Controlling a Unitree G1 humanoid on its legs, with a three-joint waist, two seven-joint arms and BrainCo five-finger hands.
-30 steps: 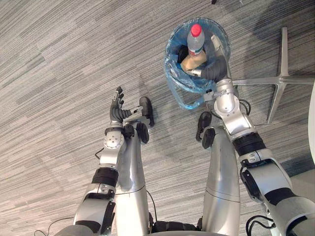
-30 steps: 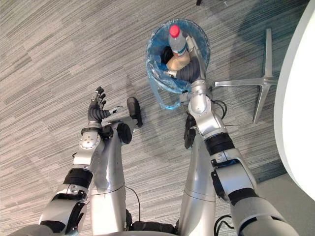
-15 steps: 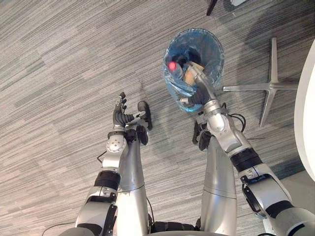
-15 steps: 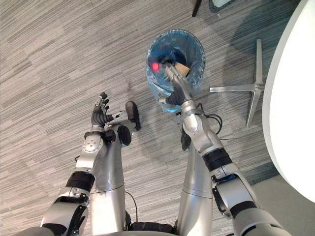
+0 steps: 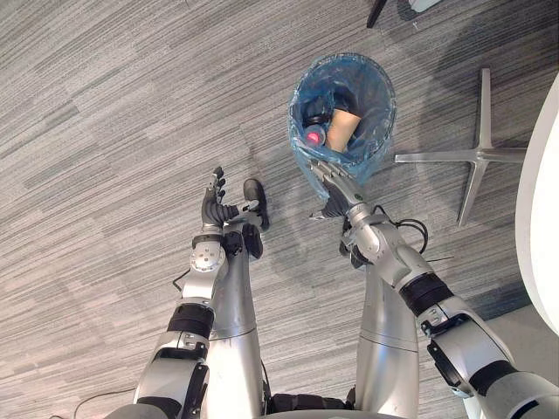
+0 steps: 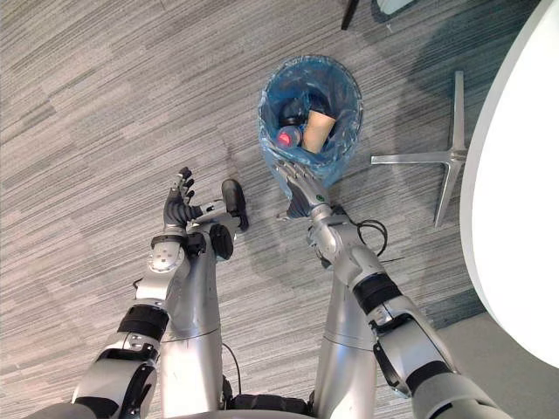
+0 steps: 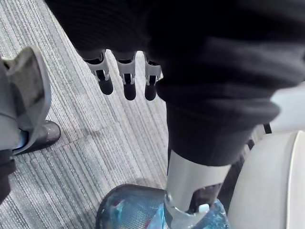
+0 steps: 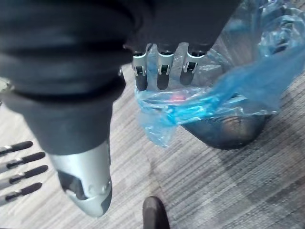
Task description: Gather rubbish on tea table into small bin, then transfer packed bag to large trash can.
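**Rubbish in bin, right hand at bag rim, nothing gripped**

Small bin (image 5: 383, 105) upright on the floor, dark mesh, lined with a blue bag (image 8: 190, 102). Inside: bottle (image 5: 314, 136) with red cap, tan paper cup (image 5: 343, 128) just beside it, something dark behind, not identifiable. Loose fold of the bag draped over the near rim, toward the robot.

Right hand (image 5: 334, 190) right at that near rim, fingers straight, thumb apart, nothing held. In the right wrist view, fingertips (image 8: 162, 82) over the draped blue fold; contact with it not certain. Left hand (image 5: 214, 202) well apart on the left, above the floor, fingers relaxed, empty.

Judged stage: gathering looks finished, bag not yet packed or lifted out.

Risks, judged:
- Thin film likely to slip from a shallow pinch on that loose fold.
- Pulling on the near side alone could tip the light bin over instead of freeing the bag, spilling bottle and cup onto the carpet.
- One-sided lift could leave the bag's mouth gaping, letting the bottle roll out.
- Closing on the rim together with the plastic could tear the film.
- Left hand too far off to steady the bin.

Around: grey striped carpet (image 5: 105, 131) everywhere. Silver star-shaped chair base (image 5: 479, 155) near the bin's right side, not touching. Curved edge of a white surface (image 6: 515, 192) at far right, well apart from the bin.
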